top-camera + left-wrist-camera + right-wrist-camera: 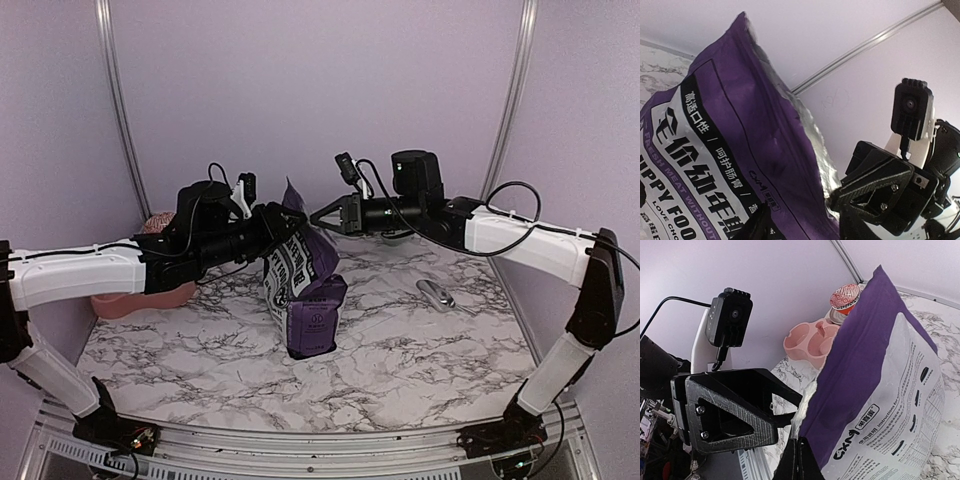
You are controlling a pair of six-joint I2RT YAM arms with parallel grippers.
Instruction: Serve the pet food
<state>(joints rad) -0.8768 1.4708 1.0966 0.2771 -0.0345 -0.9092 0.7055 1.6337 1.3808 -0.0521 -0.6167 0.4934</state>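
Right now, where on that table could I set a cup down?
The widest bare tabletop lies in front of the purple bag. A smaller patch sits between the bag and the silvery object. It is crowded at the back, where the right gripper holds the bag's top with the left gripper open beside it, and by the pink bowl.

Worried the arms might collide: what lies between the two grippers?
The top of the food bag, with the left gripper and right gripper at its opposite edges; clearest in the top view.
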